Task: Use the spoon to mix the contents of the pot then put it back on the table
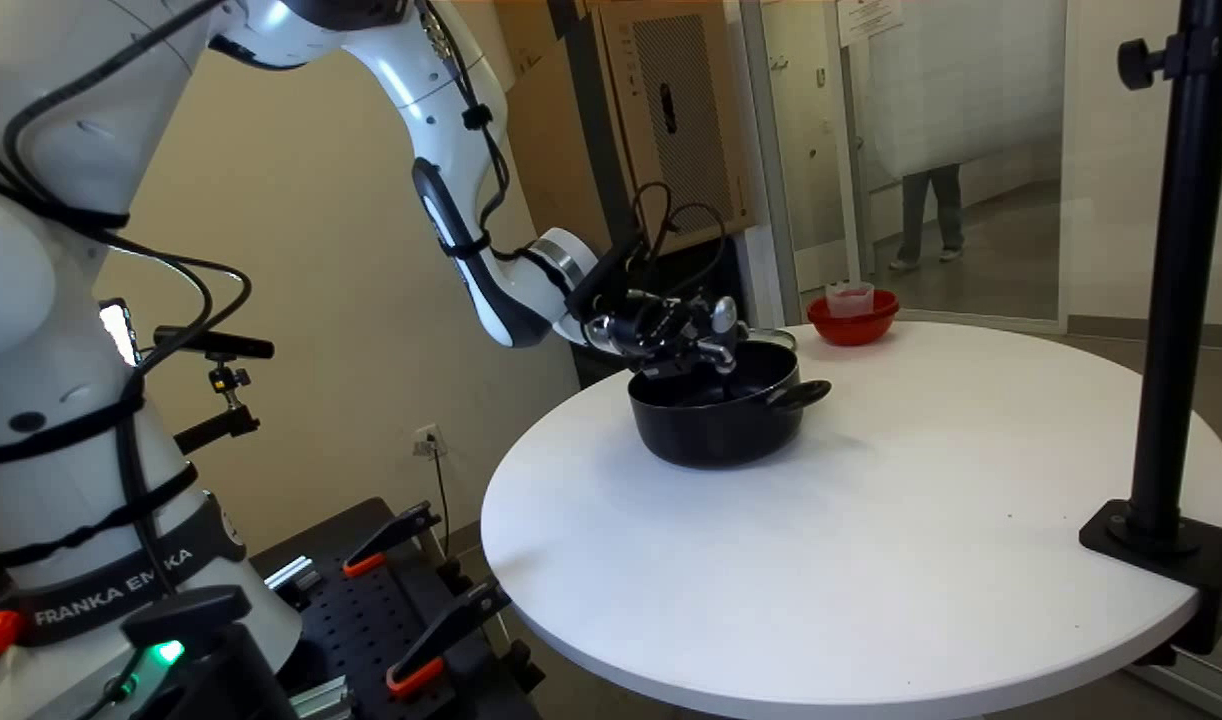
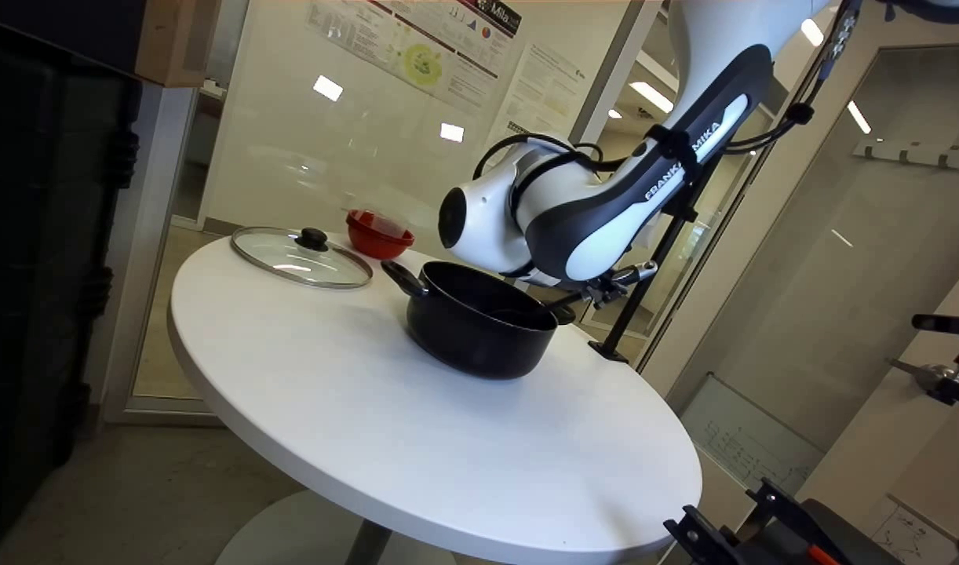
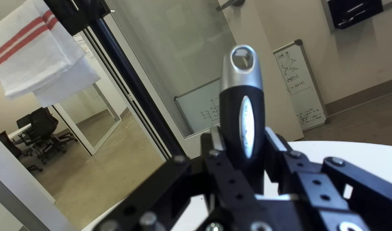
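Observation:
The black pot (image 1: 716, 435) stands on the white round table (image 1: 871, 560); both exterior views show it. My gripper (image 3: 245, 141) is shut on the black handle of the spoon (image 3: 228, 109), whose silver ring end points away from the wrist camera. In an exterior view the spoon's dark shaft (image 2: 562, 301) slants down from the gripper (image 2: 605, 290) over the pot's rim (image 2: 440, 292) and into the pot. The spoon's bowl is hard to make out inside the dark pot. What the pot contains cannot be seen.
A glass lid (image 2: 291, 263) with a black knob lies at the table's edge beside a red bowl (image 2: 373, 238). A clear container (image 1: 849, 298) sits in that bowl. A black pole (image 1: 1161, 300) is clamped to the table's edge. Pot handles (image 1: 799, 394) stick out sideways.

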